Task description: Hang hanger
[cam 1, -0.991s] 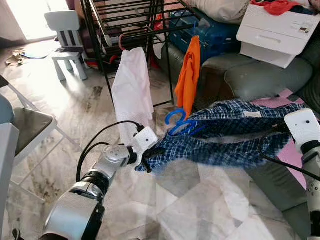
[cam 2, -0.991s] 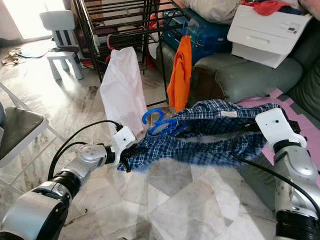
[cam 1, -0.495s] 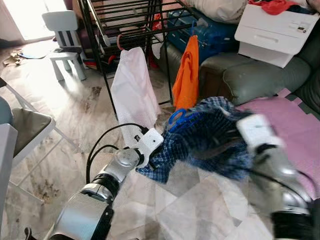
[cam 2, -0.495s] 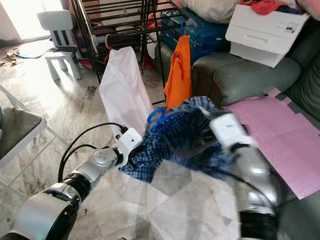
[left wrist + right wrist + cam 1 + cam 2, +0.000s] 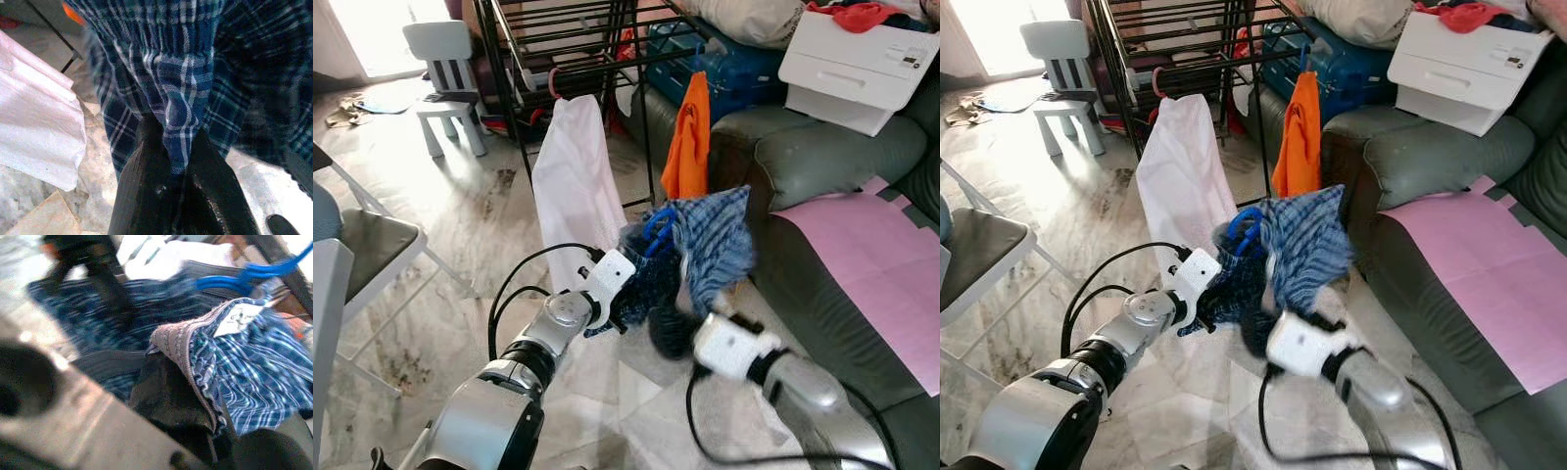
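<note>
A blue plaid garment (image 5: 710,235) hangs bunched up on a blue hanger (image 5: 656,223) in front of the black drying rack (image 5: 509,78). My left gripper (image 5: 625,305) is shut on the garment's side, just below the waistband; in the left wrist view its black fingers (image 5: 146,161) pinch a fold of plaid cloth (image 5: 186,93). My right gripper (image 5: 674,328) sits close beside the left one, low under the bundle. In the right wrist view it is shut on the garment's ribbed waistband (image 5: 181,347), with the hanger (image 5: 244,279) just beyond.
A white garment (image 5: 573,186) and an orange one (image 5: 690,142) hang on the rack. A green sofa (image 5: 822,157) with a pink mat (image 5: 871,245) and a white box (image 5: 862,64) stands at the right. A white child's chair (image 5: 445,59) and a folding chair (image 5: 362,245) stand at the left.
My right arm has swung from the far right across to the left gripper. The plaid garment, stretched wide between both grippers before, is now gathered into a bundle under the hanger.
</note>
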You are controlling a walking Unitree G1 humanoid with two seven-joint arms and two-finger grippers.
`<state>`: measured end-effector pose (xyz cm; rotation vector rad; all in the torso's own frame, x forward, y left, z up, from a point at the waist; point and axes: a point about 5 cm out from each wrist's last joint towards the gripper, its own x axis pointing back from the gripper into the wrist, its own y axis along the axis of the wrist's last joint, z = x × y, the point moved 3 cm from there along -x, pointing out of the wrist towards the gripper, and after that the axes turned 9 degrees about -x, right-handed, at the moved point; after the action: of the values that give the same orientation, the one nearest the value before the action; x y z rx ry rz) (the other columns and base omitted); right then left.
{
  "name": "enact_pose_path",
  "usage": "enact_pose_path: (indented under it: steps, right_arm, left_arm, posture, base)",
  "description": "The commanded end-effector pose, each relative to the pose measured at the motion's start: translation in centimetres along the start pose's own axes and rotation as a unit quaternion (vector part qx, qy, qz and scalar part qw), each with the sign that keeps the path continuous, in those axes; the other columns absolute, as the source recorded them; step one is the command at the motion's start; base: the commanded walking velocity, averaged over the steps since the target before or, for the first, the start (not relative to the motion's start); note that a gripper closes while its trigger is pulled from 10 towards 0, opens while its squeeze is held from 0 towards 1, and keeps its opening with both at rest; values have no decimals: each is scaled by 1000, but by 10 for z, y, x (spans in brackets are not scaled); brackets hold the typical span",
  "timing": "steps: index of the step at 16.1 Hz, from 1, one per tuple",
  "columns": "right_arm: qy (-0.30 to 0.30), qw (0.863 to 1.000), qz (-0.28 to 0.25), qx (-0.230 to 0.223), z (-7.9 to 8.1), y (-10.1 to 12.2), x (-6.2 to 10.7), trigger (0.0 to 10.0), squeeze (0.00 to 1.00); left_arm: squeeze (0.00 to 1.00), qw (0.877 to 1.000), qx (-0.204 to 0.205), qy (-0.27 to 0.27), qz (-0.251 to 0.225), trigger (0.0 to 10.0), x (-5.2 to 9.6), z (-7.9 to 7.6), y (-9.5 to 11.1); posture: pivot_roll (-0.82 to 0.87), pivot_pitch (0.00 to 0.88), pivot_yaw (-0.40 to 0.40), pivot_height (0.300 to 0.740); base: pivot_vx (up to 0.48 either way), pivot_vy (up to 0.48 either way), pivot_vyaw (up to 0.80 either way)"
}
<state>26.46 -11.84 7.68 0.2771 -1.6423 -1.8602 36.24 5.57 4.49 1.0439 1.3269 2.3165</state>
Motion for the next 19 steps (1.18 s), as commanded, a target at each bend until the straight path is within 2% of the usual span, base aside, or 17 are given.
enact_pose_path:
  steps: [1,2,3,4,5,6,8,10,11,12,13,14,16,18,19]
  right_arm:
    - [-6,998,54,29,-2,-20,5,3373,0]
    - [-36,994,89,60,-13,-33,10,10000,0]
    - [-64,989,102,83,-25,-38,15,10000,290]
    - [-95,985,108,98,-37,-40,20,10000,1000]
    - [-121,980,116,110,-47,-42,26,10000,1000]
    - [-149,967,133,156,-60,-44,35,10000,1000]
    - [-172,959,136,179,-71,-42,43,10000,1000]
    - [-246,944,60,211,-90,-13,51,10000,1000]
    - [-264,940,16,216,-93,2,52,10000,1000]
    - [-269,942,-13,200,-93,11,52,10000,1000]
    - [-264,942,-37,204,-91,20,51,10000,1000]
    - [-243,950,-55,190,-86,26,48,10000,1000]
    - [-195,959,-38,202,-77,25,46,10000,1000]
    - [-157,956,-10,249,-75,26,53,10000,1000]
    - [-137,949,11,283,-78,31,63,10000,1000]
  left_arm:
    - [0,1000,3,21,-17,0,-1,13,15]
    - [0,1000,2,23,-18,0,0,15,16]
    - [0,1000,2,25,-19,0,0,17,16]
    - [0,999,-1,28,-20,0,1,20,17]
    - [0,999,-3,30,-21,0,2,23,18]
    - [0,999,-4,33,-22,0,3,26,18]
    - [0,999,-5,35,-21,0,4,28,18]
    - [0,999,-4,42,-15,0,4,31,17]
    - [0,999,-4,43,-15,0,4,31,16]
    - [0,999,-7,41,-15,0,4,30,17]
    - [0,999,-16,36,-14,0,4,27,16]
    - [0,999,-24,30,-13,0,3,25,16]
    - [0,998,-60,6,-15,0,4,22,15]
    - [0,993,-107,-40,-40,0,7,16,19]
    - [0,982,-162,-86,-53,0,12,11,18]
  posture:
    - [-49,0,36,740]
    - [-49,0,36,740]
    - [-48,0,34,740]
    - [-48,0,34,740]
    - [-47,0,34,740]
    - [-47,0,34,740]
    - [-47,0,34,740]
    - [-55,0,39,740]
    - [-56,0,40,740]
    - [-58,0,40,740]
    - [-59,0,42,740]
    - [-59,0,42,740]
    - [-57,0,41,740]
    - [-58,0,42,740]
    - [-58,0,41,740]
  base:
    - [0,0,0]
    - [0,0,0]
    - [0,0,0]
    - [0,0,0]
    - [0,0,0]
    - [0,0,0]
    - [0,0,0]
    - [0,0,0]
    - [0,0,0]
    - [0,0,0]
    - [0,0,0]
    - [0,0,0]
    - [0,0,0]
    - [0,0,0]
    - [0,0,0]
